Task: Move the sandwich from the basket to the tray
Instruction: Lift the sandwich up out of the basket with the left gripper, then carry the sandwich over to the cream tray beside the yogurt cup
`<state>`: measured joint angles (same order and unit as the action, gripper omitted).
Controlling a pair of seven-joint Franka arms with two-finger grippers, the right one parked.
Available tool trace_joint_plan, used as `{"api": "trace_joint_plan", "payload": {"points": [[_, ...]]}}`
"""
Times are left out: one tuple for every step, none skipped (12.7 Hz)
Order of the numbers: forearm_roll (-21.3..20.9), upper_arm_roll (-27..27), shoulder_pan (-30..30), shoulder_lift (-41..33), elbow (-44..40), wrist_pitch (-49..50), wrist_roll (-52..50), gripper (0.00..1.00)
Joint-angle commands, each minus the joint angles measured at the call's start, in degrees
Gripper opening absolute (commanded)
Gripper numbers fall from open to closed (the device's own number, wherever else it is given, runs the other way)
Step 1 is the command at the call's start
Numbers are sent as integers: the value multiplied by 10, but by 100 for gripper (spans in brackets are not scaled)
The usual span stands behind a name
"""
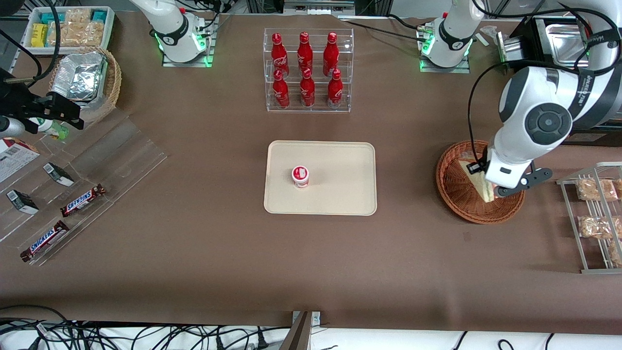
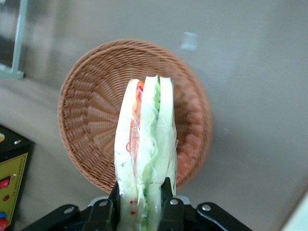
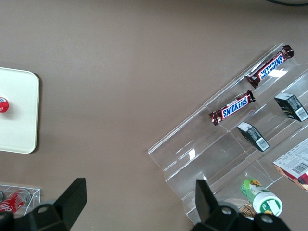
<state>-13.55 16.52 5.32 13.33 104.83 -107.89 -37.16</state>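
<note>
My left gripper is shut on the sandwich, a wrapped wedge of white bread with green and red filling, held clear above the reddish-brown wicker basket. In the front view the sandwich hangs under the gripper over the basket, which lies toward the working arm's end of the table. The cream tray lies flat in the middle of the table, with a small red-and-white cup standing on it.
A clear rack of red bottles stands farther from the front camera than the tray. A wire rack of bagged snacks stands beside the basket at the table's end. Clear stepped shelves with Snickers bars lie toward the parked arm's end.
</note>
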Motion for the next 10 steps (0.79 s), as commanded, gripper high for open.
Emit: {"api": "trace_joint_plan", "payload": {"points": [[9,53,0,5,-14,15,23,34],[12,81,0,5,-15,13,24,34],[32,103,-1,8,-16,7,24,34],[54,120,-3,19,-29,0,24,34],[59,138,-10,31,-44,-2,21,34],[60,146,-21,42,-59,-3,17,34],[63,148,-47,63,-79,-2,14,34],[64,148,-75,85,-97,-4,-1,34],[56,144,-102,113,-117,-5,-32,34],[42,143,-123,137,-126,-16,-52,34]]}}
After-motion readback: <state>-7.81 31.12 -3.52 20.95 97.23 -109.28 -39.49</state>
